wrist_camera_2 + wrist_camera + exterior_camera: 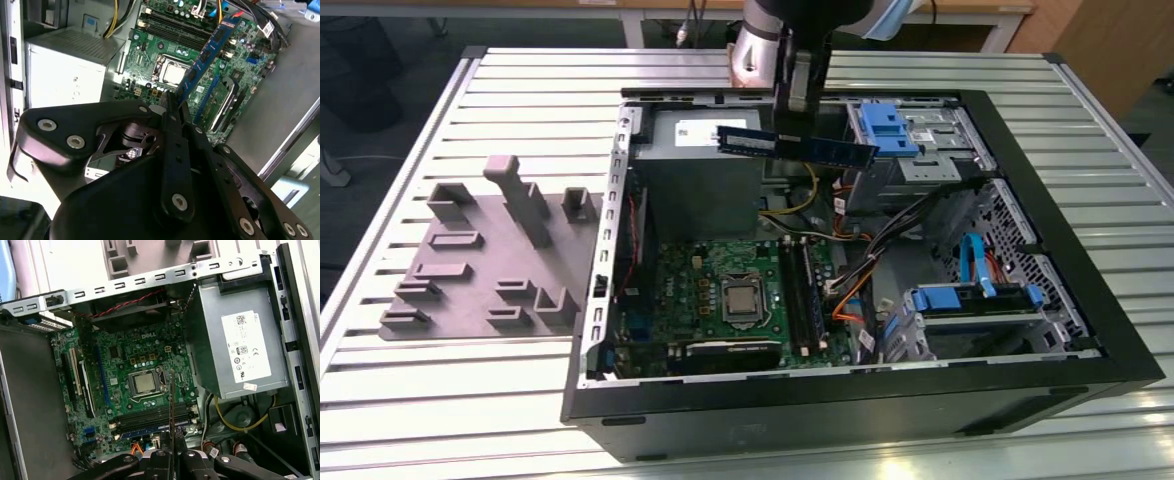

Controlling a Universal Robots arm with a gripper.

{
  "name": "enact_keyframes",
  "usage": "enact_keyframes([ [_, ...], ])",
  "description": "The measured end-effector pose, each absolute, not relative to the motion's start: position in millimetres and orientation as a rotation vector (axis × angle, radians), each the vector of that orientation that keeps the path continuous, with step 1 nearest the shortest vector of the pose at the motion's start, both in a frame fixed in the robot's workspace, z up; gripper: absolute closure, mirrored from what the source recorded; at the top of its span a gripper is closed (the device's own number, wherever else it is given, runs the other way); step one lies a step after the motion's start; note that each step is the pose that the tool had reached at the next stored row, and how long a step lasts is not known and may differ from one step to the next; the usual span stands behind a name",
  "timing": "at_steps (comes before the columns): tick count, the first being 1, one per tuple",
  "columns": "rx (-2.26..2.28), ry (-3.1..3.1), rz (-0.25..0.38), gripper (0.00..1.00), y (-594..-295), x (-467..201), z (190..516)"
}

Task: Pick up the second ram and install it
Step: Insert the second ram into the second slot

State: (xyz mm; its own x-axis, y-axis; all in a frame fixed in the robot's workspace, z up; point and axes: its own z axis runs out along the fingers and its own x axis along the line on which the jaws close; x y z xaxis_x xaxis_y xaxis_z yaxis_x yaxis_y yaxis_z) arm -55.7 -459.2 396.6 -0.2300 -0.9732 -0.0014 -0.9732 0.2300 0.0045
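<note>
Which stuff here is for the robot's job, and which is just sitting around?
For the job:
ram, held above the open case
gripper, shut on it
motherboard slots

Just sitting around:
grey fixture
power supply
blue drive trays

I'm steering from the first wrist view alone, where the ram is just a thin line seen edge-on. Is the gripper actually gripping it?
Observer: Yes. In the second wrist view the thin, flat, dark blue memory stick with black chips juts out from between the shut fingers of the black gripper.
Operator: How does it sit over the case?
Observer: In the exterior view it hangs roughly level above the open black computer case, near the grey metal power supply box, well clear of the green motherboard.
</note>
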Motion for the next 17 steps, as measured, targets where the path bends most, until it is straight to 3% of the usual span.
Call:
enact_keyframes([
  [17, 1.631, -2.682, -0.005, 0.86, -459.2, -55.7, 394.7],
])
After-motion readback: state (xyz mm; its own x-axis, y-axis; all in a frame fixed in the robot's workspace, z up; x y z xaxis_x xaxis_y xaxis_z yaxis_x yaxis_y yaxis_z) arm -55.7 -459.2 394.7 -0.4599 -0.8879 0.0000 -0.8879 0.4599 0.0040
